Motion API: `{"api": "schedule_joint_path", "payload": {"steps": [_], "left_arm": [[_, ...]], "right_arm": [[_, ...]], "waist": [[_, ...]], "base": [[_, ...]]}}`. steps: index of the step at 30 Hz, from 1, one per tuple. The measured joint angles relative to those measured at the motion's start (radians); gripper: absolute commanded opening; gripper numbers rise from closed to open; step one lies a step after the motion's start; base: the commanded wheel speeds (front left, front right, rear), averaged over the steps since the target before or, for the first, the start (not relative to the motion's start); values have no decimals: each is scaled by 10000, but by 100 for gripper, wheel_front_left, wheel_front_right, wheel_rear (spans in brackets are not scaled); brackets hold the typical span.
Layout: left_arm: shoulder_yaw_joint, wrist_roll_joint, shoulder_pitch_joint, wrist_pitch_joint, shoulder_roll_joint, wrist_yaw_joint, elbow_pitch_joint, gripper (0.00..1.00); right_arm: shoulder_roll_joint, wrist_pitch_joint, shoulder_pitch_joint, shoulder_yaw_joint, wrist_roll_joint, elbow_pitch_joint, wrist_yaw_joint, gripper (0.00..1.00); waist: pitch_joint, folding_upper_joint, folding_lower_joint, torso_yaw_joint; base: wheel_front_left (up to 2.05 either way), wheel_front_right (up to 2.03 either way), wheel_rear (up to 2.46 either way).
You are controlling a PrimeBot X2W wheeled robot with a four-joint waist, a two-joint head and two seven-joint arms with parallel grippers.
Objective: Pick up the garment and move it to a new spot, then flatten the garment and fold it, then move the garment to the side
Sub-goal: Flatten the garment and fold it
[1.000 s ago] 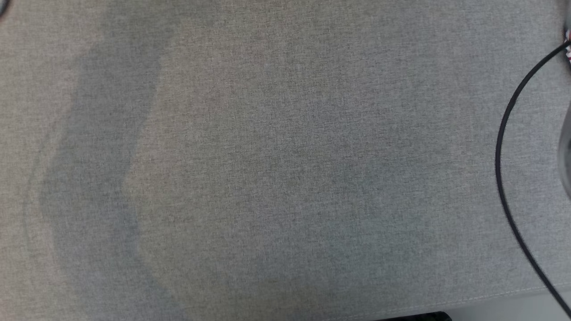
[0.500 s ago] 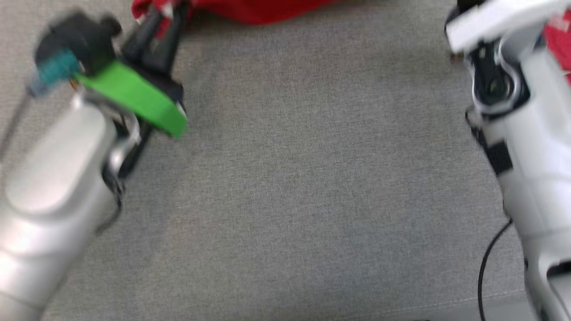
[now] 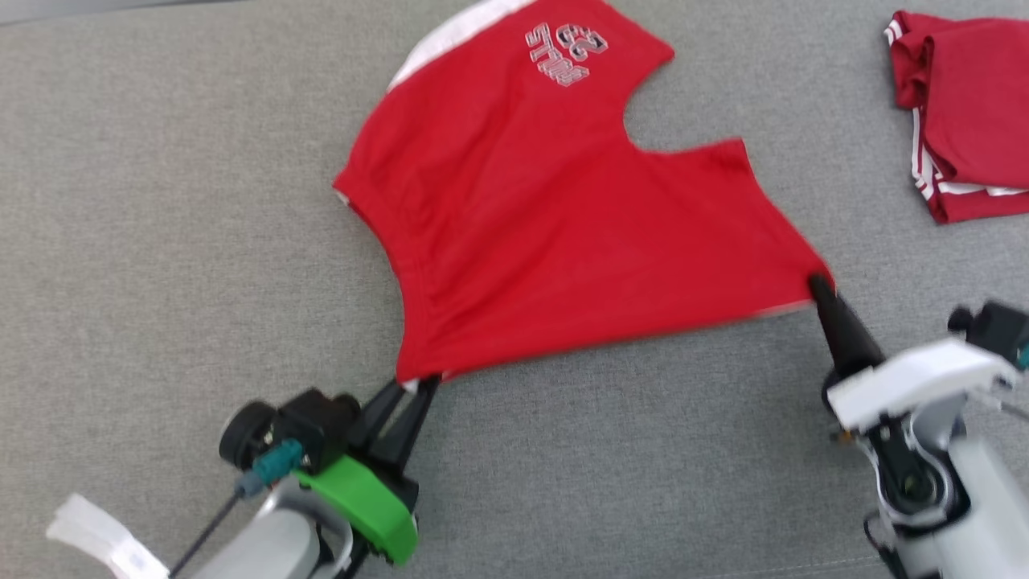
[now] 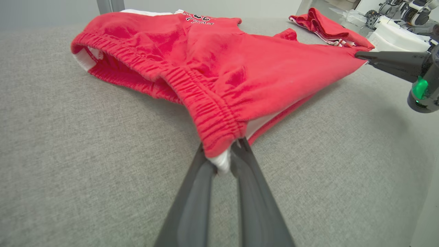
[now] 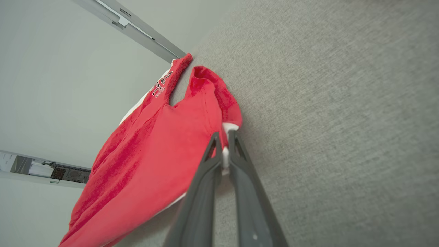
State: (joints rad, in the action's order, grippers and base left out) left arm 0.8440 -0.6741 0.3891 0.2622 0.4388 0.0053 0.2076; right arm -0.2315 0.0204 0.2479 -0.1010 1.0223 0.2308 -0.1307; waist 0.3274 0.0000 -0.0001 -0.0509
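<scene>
— Where is the red garment [image 3: 555, 217] sitting from where you are standing?
— It is lying spread over the middle of the grey cloth surface [image 3: 161, 201], stretching away toward twelve o'clock. White lettering [image 3: 567, 52] is showing at its far end.
— And the claws?
— The left gripper [image 3: 418, 386] is reaching in from seven o'clock. Its two dark fingers are pinching nearly together on the end of the gathered elastic waistband [image 4: 205, 103]. In the left wrist view a bit of white lining is squeezing out between them.
— The other one?
— The right gripper [image 3: 820, 285] is reaching in from four o'clock. Its fingers are closing tight on the other near corner, with a sliver of white fabric caught between the tips.
— So both are holding?
— Both are gripping. The near edge is being pulled taut in a straight line between them, from seven across to four.
— Anything else lying around?
— A second red piece [image 3: 965, 112] with white stripes is lying folded at two o'clock, well apart from the first. A green cover [image 3: 362, 503] is showing on the left wrist.
</scene>
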Motion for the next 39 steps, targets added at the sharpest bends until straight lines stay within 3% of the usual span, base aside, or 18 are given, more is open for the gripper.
{"api": "schedule_joint_path", "payload": {"steps": [10,19,28,39], "left_arm": [[-236,598,-1688,0,-13,15,-451,0],[-307,1120,-1753,0,-155,-144,-731,0],[-249,1325,-804,0,-495,-506,-500,0],[-265,1271,1311,-29,-1246,-1112,583,0]], "right_arm": [[1087,1076,-3423,1275,-696,-2497,0,0],[1651,1941,-3516,2554,-1285,-3655,0,0],[1785,2589,-1470,3266,-1735,-3150,0,0],[1603,2813,3079,3277,-3104,-516,2,0]], "waist": [[-794,0,0,221],[-1079,0,0,493],[-1003,0,0,905],[-275,0,0,1530]], "base": [[0,0,0],[0,0,0],[0,0,0],[0,0,0]]}}
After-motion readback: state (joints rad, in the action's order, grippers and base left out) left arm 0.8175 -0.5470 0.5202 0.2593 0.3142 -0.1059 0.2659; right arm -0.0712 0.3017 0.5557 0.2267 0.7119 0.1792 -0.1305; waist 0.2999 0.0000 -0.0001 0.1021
